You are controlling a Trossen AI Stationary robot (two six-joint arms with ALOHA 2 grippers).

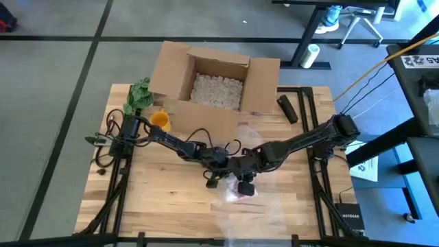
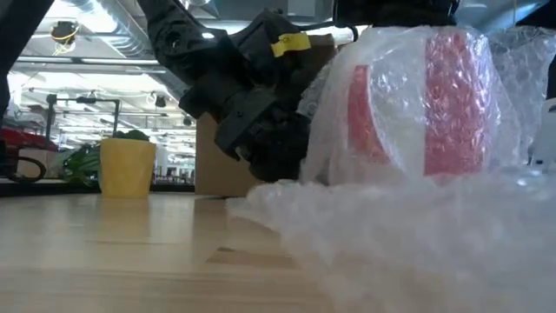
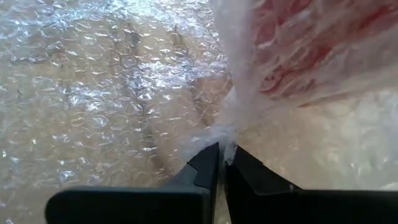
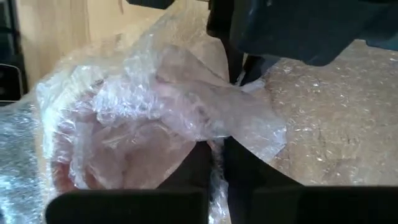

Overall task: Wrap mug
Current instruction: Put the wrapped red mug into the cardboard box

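Both grippers meet mid-table at the red mug (image 2: 452, 96) swathed in clear bubble wrap (image 3: 124, 93). My left gripper (image 3: 221, 163) pinches a wrap edge, mug directly ahead; my right gripper (image 4: 217, 168) clamps wrap alongside.

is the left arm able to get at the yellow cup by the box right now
Probably not right away: the left gripper is shut on the bubble wrap around the red mug. The yellow cup stands apart near the arm's base.

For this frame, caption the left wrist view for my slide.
Left pincer shut on a gathered fold of bubble wrap, the red mug showing through it.
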